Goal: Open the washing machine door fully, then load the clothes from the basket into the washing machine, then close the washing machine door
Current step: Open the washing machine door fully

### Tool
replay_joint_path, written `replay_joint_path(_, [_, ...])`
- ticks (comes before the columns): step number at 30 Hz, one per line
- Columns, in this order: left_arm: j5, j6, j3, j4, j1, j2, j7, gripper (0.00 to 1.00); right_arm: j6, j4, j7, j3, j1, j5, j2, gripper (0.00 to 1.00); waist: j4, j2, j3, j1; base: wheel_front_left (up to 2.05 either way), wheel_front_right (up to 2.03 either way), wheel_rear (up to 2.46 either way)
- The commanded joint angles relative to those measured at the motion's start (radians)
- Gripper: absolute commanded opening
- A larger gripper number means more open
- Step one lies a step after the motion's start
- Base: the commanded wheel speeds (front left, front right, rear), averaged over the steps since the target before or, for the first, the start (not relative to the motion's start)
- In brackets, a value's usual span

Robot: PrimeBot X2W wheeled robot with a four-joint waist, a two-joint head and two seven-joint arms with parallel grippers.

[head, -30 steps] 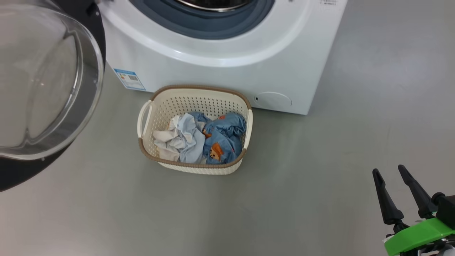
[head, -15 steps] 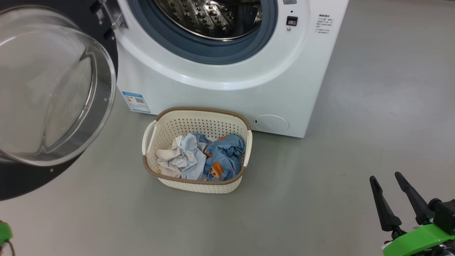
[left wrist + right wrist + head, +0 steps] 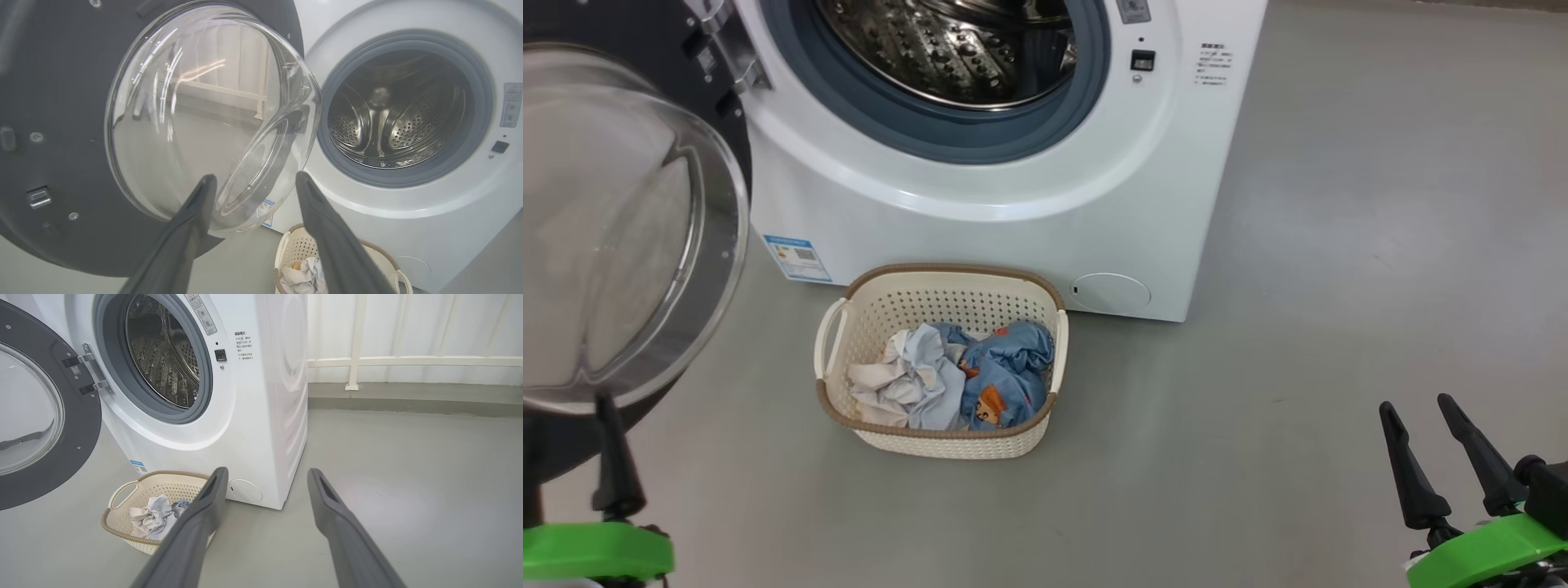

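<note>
The white washing machine (image 3: 980, 237) stands with its steel drum (image 3: 947, 49) exposed. Its black door (image 3: 621, 245) with the glass bowl hangs swung out to the left. In front of the machine, the cream basket (image 3: 947, 445) sits on the floor holding a blue printed garment (image 3: 1005, 376) and a pale white one (image 3: 890, 388). My left gripper (image 3: 568, 425) is open at the lower left, just below the door's glass. In the left wrist view it (image 3: 255, 176) points at the bowl window (image 3: 184, 122). My right gripper (image 3: 1414, 406) is open and empty, right of the basket.
A blue label sticker (image 3: 796, 257) and a round filter cap (image 3: 1109, 291) mark the machine's lower front. Grey floor (image 3: 1339, 286) spreads to the right. In the right wrist view a white rail (image 3: 408, 361) and a pale curtain run along the back.
The head camera tilted up and then shifted, so the drum came into view. My left gripper has moved into the lower left corner. Basket, clothes and right gripper stayed put.
</note>
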Motion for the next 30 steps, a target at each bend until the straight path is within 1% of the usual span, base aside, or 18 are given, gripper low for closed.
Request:
replay_joint_path(1, [0.019, -0.001, 0.017, -0.034, -0.004, 0.031, -0.005, 1.00, 0.010, -0.024, -0.012, 0.012, 0.001, -0.002, -0.017, 1.00, -0.016, 0.0000, -0.001, 0.0000, 0.00, 0.00, 0.00])
replay_joint_path(6, [0.008, -0.001, -0.051, -0.051, 0.005, 0.021, -0.005, 1.00, 0.010, -0.026, -0.012, 0.010, 0.002, -0.002, -0.016, 1.00, -0.050, 0.0000, 0.000, 0.0000, 0.00, 0.00, 0.00])
replay_joint_path(11, [0.000, -0.001, -0.116, -0.057, 0.019, 0.024, -0.005, 1.00, 0.010, -0.024, -0.012, 0.010, 0.003, -0.001, -0.016, 1.00, -0.085, 0.0000, 0.000, 0.0000, 0.00, 0.00, 0.00])
replay_joint_path(20, [-0.005, -0.001, -0.149, -0.042, 0.030, 0.000, -0.005, 1.00, 0.010, -0.021, -0.012, 0.011, 0.002, 0.002, -0.017, 1.00, -0.142, 0.0000, -0.007, 0.0000, 0.00, 0.00, 0.00])
replay_joint_path(30, [-0.048, -0.002, -0.198, -0.027, 0.046, 0.004, -0.005, 1.00, 0.010, -0.023, -0.012, 0.005, 0.002, 0.004, -0.019, 1.00, -0.182, 0.0000, -0.012, 0.0000, 0.00, 0.00, 0.00])
